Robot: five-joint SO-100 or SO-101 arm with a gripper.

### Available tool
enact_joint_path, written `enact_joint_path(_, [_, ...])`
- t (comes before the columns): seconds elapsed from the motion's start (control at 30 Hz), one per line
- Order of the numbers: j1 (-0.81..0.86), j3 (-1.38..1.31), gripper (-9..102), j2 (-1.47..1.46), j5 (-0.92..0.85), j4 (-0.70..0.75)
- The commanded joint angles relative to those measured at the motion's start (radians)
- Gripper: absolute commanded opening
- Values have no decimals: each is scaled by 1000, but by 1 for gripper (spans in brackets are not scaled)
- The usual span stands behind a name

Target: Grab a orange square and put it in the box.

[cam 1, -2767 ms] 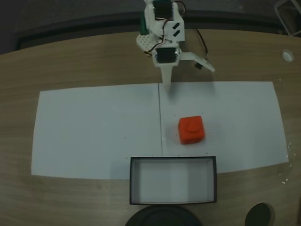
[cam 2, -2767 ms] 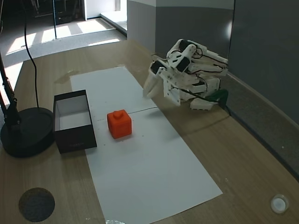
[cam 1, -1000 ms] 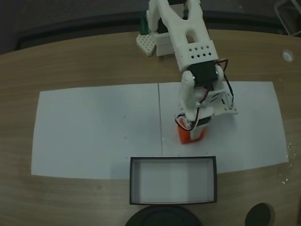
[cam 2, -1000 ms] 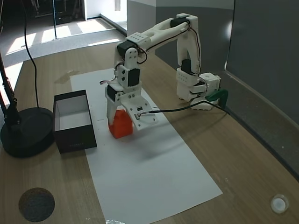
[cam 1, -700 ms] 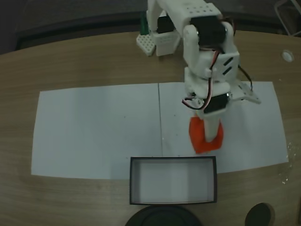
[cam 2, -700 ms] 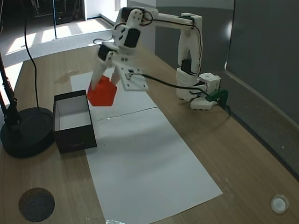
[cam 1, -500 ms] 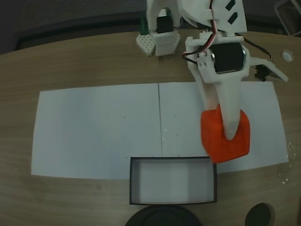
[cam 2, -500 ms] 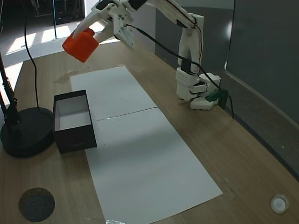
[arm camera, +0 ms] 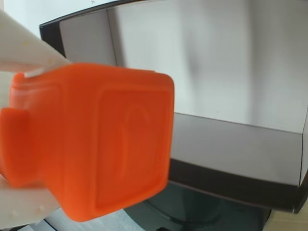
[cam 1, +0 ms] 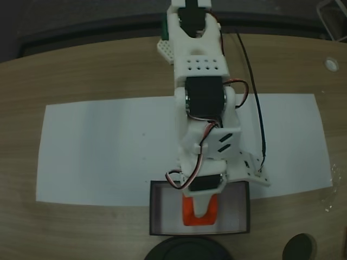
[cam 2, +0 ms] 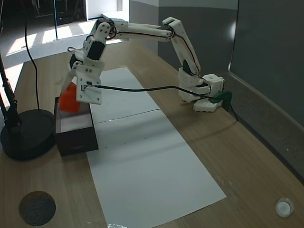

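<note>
The orange square is pinched in my gripper, which is shut on it. In a fixed view from above it sits inside the outline of the box, near its middle. From the side, the orange square hangs at rim height over the far end of the box, held by my gripper. The wrist view has the orange square large at left between white fingers, with the box floor behind. Whether the block touches the floor cannot be told.
White paper covers the wooden table between the arm's base and the box. A black round stand base sits right beside the box, on the side away from the arm's base. A dark disc and a small white cap lie near the table edges.
The arm has swung the orange square from high in the air down and over into the box. The box has not moved.
</note>
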Motion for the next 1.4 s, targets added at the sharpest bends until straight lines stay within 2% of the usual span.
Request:
enact_joint_path(0.0, [6, -52, 8, 0, 3, -9])
enact_joint_path(0.17, [-2, -57, 25, -6, 12, 41])
enact_joint_path(0.27, [-2, -81, 26, 18, 46, 80])
enact_joint_path(0.47, [-25, -242, 25, 170, 44, 262])
enact_joint_path(0.53, [-40, -328, 20, 256, 44, 356])
enact_joint_path(0.63, [-67, -428, 1, 413, 49, 477])
enact_joint_path(0.7, [-67, -400, 1, 555, 55, 480])
enact_joint_path(0.87, [-100, -98, 0, 974, 81, 472])
enact_joint_path(1.0, [-98, 278, 0, 1318, 72, 451])
enact_joint_path(1.2, [-94, 822, 0, 1786, 71, 301])
enact_joint_path(1.37, [-26, 1175, 0, 2065, 78, 181])
